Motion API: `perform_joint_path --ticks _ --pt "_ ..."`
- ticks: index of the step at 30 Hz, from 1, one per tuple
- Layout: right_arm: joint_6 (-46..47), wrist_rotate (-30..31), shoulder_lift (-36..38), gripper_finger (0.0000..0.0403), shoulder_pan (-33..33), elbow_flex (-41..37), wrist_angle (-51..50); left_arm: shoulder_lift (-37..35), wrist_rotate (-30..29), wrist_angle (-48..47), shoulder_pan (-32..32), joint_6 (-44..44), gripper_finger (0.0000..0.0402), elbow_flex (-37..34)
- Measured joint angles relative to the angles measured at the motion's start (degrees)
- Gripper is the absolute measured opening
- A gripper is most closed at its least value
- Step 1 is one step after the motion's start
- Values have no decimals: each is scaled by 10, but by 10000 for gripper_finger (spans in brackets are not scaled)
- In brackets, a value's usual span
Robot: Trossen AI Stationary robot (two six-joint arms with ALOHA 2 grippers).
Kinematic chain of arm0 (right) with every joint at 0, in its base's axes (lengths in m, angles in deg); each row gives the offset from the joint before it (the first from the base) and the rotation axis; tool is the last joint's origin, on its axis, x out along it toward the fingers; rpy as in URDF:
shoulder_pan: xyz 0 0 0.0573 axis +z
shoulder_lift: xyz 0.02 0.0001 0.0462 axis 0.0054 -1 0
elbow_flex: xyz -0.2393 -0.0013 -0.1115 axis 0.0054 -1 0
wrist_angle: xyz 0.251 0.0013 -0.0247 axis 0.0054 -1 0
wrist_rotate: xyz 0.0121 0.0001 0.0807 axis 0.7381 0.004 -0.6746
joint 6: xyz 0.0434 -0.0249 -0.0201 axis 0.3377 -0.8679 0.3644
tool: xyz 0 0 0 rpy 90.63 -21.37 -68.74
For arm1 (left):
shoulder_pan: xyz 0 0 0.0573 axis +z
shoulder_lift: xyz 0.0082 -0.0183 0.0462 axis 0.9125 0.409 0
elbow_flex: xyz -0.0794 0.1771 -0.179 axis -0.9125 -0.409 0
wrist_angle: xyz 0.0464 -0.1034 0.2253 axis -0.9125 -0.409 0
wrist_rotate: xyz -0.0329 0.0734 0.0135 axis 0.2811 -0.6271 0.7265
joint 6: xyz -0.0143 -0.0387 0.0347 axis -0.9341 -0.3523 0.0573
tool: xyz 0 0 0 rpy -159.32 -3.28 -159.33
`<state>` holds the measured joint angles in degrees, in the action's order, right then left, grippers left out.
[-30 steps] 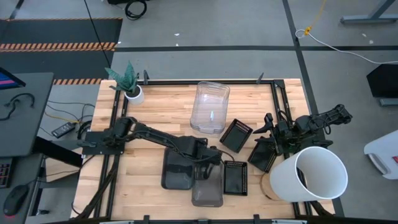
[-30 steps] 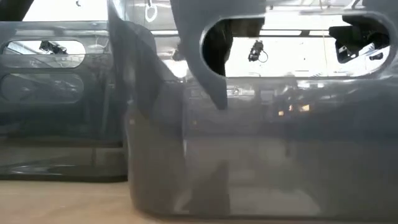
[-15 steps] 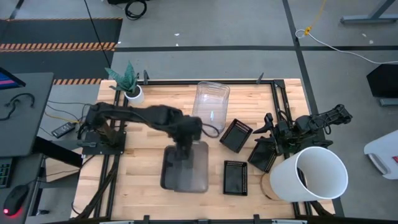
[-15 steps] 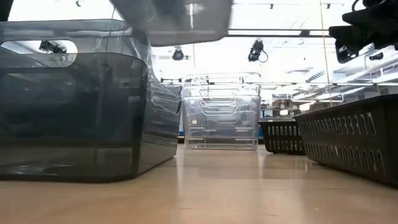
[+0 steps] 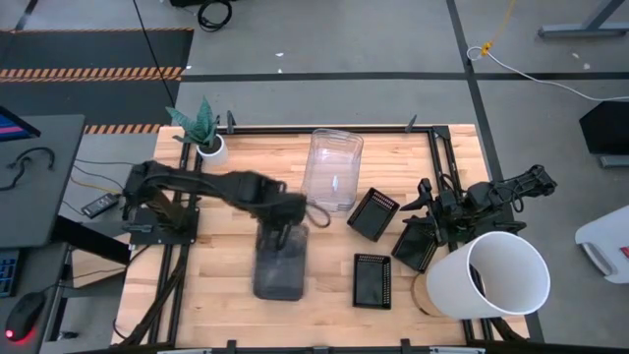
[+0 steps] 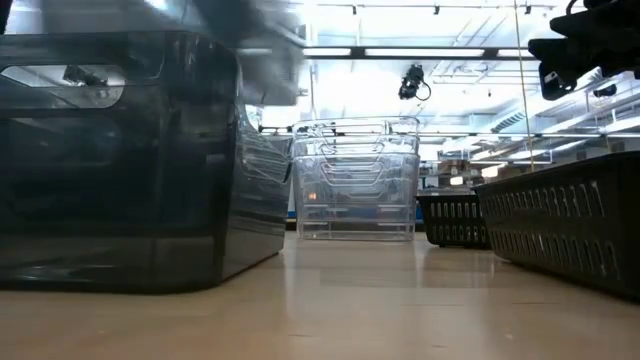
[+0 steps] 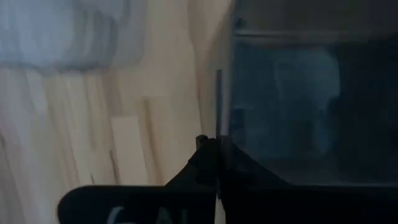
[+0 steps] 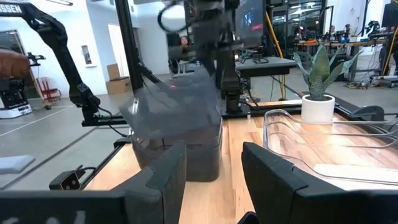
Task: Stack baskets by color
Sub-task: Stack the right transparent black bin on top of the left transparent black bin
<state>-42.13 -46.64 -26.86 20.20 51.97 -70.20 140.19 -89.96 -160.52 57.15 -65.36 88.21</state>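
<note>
A smoky dark-grey basket [image 5: 280, 258] hangs tilted just above the grey basket [image 6: 120, 160] standing on the front-left part of the wooden table [image 5: 226, 295], pinched by its wall in the left gripper [image 5: 292, 224], whose fingers are closed on the thin plastic edge, as the left wrist view shows. Behind it, toward the middle of the table's far side, sit the nested clear baskets [image 5: 332, 169]. To their right one black mesh basket [image 5: 373, 213] lies at an angle, a second black mesh basket [image 5: 371, 280] rests nearer the front edge, and a third mesh basket [image 5: 415, 242] sits tilted just beside the right gripper [image 5: 425, 202]. That gripper waits on the table's right side with its fingers [image 8: 163, 177] spread apart and nothing between them. A large white bucket [image 5: 486, 275] stands upright at the front-right corner, and a small white plant pot [image 5: 211, 147] stands at the far-left corner.
</note>
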Motion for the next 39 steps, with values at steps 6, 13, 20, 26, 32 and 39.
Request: perform_joint_path --ticks 6,13,20,26,32,39 --pt "0 -1 0 161 0 0 3 -89 -33 100 -28 -40 2 -141" --pt "0 0 0 161 0 0 10 -122 -40 140 -30 -53 2 -175" --pt "0 0 0 161 0 0 11 -109 22 159 -30 -55 2 -176" --pt "0 0 0 161 0 0 11 -68 64 159 -26 -50 3 -176" --pt "0 0 0 161 0 0 11 -27 84 159 -26 -29 17 -176" --pt "0 0 0 161 0 0 10 -13 67 157 -32 -10 87 -176"
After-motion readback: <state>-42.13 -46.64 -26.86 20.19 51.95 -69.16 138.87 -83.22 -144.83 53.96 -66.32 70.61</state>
